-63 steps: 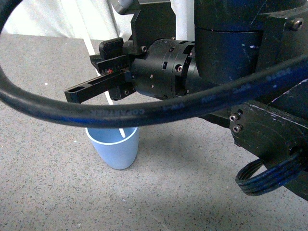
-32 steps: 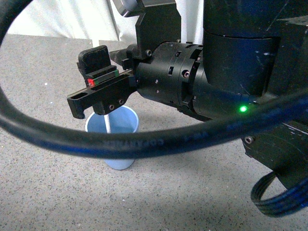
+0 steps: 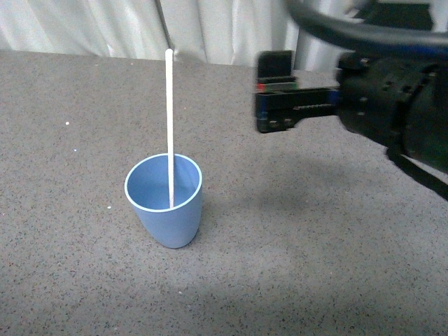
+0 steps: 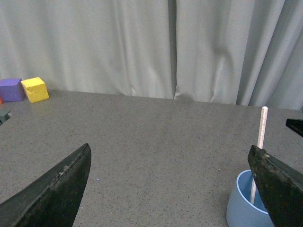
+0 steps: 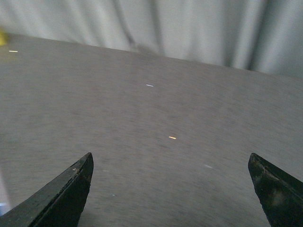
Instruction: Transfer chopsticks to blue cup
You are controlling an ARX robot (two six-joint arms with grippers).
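The blue cup stands upright on the grey table. The pale chopstick stands in it, nearly upright, its top well above the rim. My right gripper is open and empty, up in the air to the right of the cup, apart from the stick. In the left wrist view the cup and the chopstick show beside one finger; my left gripper is open and empty. The right wrist view shows my right gripper open over bare, blurred table.
A yellow cube and a purple cube sit at the far edge of the table by the grey curtain. The curtain also backs the front view.
My right gripper was right above the cup, filling the front view. It has pulled away to the right and back, leaving the chopstick standing in the cup.
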